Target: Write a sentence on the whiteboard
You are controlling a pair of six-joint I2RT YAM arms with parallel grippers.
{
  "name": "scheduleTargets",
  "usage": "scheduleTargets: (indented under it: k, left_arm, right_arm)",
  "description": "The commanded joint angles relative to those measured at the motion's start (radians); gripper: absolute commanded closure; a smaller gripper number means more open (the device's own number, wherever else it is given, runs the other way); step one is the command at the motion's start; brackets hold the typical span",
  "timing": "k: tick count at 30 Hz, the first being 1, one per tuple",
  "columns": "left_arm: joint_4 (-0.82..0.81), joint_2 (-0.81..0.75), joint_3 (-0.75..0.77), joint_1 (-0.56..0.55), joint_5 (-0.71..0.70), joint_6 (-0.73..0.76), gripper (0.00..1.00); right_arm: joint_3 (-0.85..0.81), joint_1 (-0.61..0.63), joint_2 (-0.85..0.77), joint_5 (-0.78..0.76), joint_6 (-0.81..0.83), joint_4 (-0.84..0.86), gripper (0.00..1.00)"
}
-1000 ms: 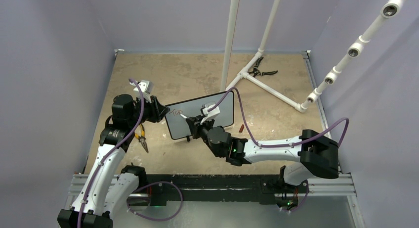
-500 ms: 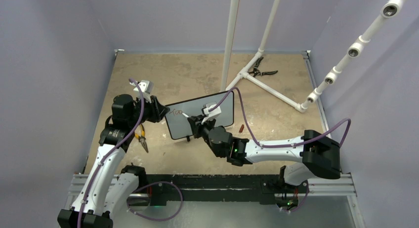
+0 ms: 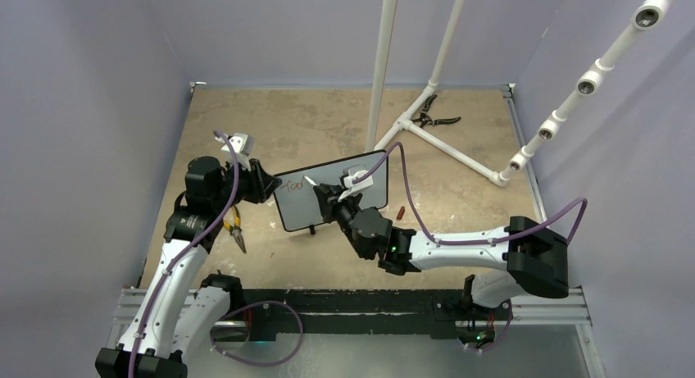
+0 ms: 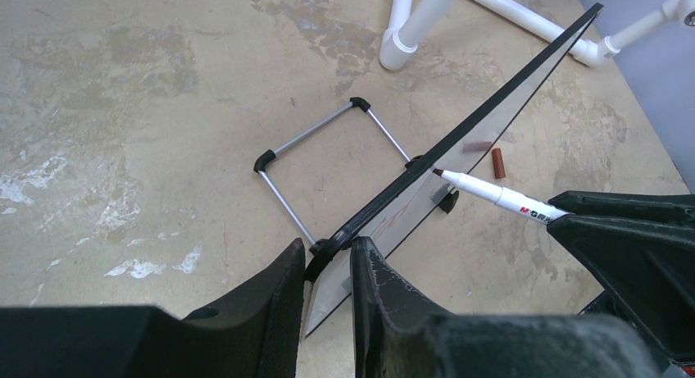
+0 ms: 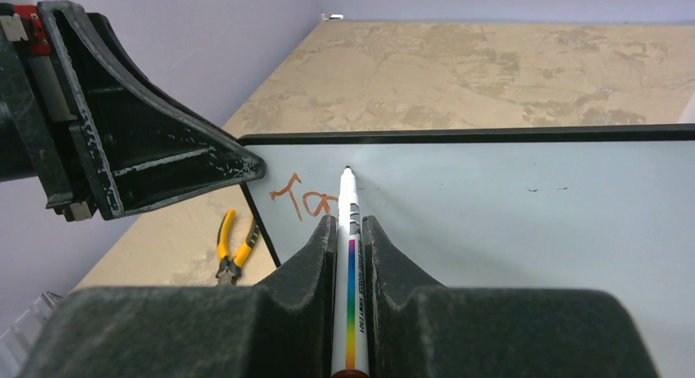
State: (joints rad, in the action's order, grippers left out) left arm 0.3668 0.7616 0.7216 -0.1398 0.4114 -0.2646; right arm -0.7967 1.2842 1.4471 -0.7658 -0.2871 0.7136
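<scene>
The whiteboard (image 3: 373, 189) stands tilted on its wire stand (image 4: 320, 161) at mid-table. My left gripper (image 3: 266, 186) is shut on the board's left edge (image 4: 328, 255). My right gripper (image 5: 350, 230) is shut on a white marker (image 5: 351, 222) with a rainbow stripe. The marker's tip (image 4: 436, 172) sits at the board's face near its top edge (image 5: 459, 134). The sentence (image 5: 307, 199) is only a few red cursive letters at the board's upper left, partly hidden behind the marker. In the top view, the right gripper (image 3: 324, 199) covers the middle of the board.
Yellow-handled pliers (image 3: 236, 226) lie left of the board, under the left arm. A small red marker cap (image 3: 401, 212) lies to the board's right. A white pipe frame (image 3: 442, 144) and black pliers (image 3: 434, 116) occupy the back right.
The right gripper has carried the marker up and slightly right across the board. A further red stroke has appeared after the first letters. The left gripper and the board have stayed still.
</scene>
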Motion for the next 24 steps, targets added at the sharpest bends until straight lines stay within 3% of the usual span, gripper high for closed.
scheduleTargets:
  k: [1, 24]
  left_arm:
    - [-0.03, -0.015, -0.002, 0.003, -0.01, 0.013, 0.88]
    - [-0.029, -0.015, -0.002, 0.002, -0.01, 0.013, 0.88]
  right_arm:
    - [-0.026, -0.005, -0.026, -0.039, 0.027, 0.05, 1.0]
    - [0.019, -0.004, 0.006, 0.028, -0.098, -0.061, 1.0]
